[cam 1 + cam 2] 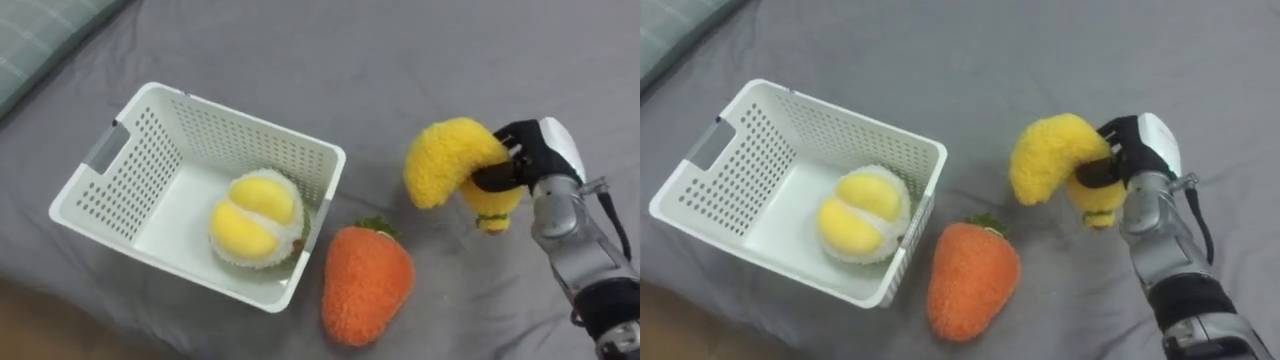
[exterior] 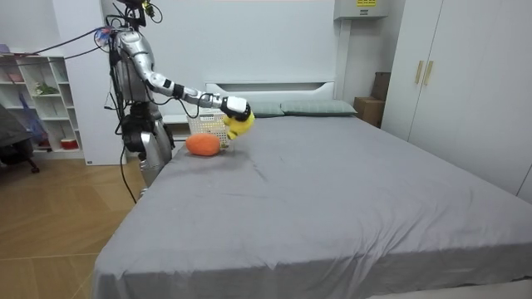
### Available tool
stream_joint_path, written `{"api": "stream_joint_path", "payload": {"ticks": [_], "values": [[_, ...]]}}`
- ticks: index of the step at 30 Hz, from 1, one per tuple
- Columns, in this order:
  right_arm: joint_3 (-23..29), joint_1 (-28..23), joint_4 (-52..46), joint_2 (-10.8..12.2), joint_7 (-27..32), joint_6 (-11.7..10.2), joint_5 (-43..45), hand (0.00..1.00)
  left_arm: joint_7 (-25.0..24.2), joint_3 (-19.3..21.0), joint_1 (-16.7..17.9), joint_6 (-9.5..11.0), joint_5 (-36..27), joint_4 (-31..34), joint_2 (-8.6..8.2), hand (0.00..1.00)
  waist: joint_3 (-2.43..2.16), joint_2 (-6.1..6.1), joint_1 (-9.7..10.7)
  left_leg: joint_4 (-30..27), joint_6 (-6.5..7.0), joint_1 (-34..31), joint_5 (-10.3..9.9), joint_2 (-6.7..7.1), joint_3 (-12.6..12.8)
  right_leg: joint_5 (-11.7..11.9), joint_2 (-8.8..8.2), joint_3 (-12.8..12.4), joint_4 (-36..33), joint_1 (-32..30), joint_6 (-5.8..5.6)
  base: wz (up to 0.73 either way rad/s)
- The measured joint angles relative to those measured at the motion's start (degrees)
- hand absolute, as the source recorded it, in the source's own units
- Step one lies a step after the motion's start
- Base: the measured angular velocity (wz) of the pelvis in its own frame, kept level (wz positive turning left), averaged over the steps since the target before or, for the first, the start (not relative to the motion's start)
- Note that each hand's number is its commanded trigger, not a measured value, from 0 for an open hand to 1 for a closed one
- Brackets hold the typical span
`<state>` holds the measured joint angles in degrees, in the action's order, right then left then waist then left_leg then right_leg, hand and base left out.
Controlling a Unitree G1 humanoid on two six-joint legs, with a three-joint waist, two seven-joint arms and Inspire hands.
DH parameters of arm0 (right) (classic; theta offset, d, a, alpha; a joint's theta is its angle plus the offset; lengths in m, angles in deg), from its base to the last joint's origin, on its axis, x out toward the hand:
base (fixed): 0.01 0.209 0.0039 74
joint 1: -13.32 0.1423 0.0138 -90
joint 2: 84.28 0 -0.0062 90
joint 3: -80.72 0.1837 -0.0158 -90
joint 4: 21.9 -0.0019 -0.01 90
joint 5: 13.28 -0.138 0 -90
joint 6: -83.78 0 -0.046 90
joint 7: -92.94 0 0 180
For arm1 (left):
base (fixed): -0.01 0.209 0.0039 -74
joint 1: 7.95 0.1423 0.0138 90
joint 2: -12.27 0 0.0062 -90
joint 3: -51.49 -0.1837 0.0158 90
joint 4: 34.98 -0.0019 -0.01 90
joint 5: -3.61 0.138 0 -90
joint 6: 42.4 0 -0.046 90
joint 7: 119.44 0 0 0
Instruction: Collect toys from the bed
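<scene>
right hand (image 1: pixel 541 150): i see fingers curled round the yellow banana plush (image 1: pixel 450 160), held right of the white basket (image 1: pixel 245 119). orange plush (image 1: pixel 366 283): on the grey bed (image 1: pixel 400 60), just beside the basket's near right corner. round yellow-and-white plush (image 1: pixel 255 218): inside the basket.

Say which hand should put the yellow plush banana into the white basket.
Right. The right hand is curled round the yellow plush banana, and the white perforated plastic basket sits close by on its left.

Soft, even light covers the bed (image 1: pixel 400 60), with faint shadows beneath the yellow plush toy (image 1: pixel 450 155).
</scene>
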<state>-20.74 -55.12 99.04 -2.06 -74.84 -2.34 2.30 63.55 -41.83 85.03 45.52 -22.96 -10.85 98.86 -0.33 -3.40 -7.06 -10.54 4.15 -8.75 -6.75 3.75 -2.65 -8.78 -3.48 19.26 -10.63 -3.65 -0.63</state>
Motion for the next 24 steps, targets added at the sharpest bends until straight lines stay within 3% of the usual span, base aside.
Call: {"api": "stream_joint_path", "payload": {"ticks": [4,11,13,20,24], "values": [[-0.06,-3.35,-10.91,0.17,-1.71,0.06,-0.48,1.00,1.02,0.84,1.25,-0.12,-0.03,0.83,-0.20,0.00,0.14,-0.31,0.67,1.07,0.04,3.00,-0.03,0.01,0.22,-0.08,0.01,-0.53,0.14,2.86,-0.14,-0.04],[-0.13,-3.60,-14.80,0.24,-3.25,2.15,0.00,1.00,1.04,1.41,1.88,-0.83,0.90,1.06,-0.63,0.00,0.13,-1.10,0.27,0.88,0.12,4.56,-0.09,0.17,0.93,-0.16,0.25,-1.41,0.63,4.67,-0.26,-0.05],[-0.49,-3.60,-18.52,0.32,-3.78,3.69,2.27,1.00,1.02,1.63,2.64,-1.38,0.92,1.06,-0.80,0.00,0.22,-1.13,-0.25,0.98,0.14,5.37,-0.12,0.14,1.09,-0.16,0.41,-1.98,0.65,4.99,-0.26,-0.11],[-1.00,-3.58,-29.15,1.86,-5.70,4.49,3.19,1.00,1.37,3.37,2.50,-2.31,3.87,1.23,-2.39,0.00,0.37,-1.33,-1.81,0.83,0.10,5.45,-0.11,0.05,0.94,-0.14,0.57,-1.89,0.94,5.19,-0.22,0.01],[-1.03,-3.34,-31.37,1.92,-7.88,5.21,3.37,1.00,1.13,5.37,1.85,-2.67,6.23,1.60,-2.47,0.00,0.78,-1.92,-3.18,1.00,0.09,5.27,-0.12,0.11,0.37,-0.14,0.55,-1.56,0.96,5.23,-0.23,0.07]]}}
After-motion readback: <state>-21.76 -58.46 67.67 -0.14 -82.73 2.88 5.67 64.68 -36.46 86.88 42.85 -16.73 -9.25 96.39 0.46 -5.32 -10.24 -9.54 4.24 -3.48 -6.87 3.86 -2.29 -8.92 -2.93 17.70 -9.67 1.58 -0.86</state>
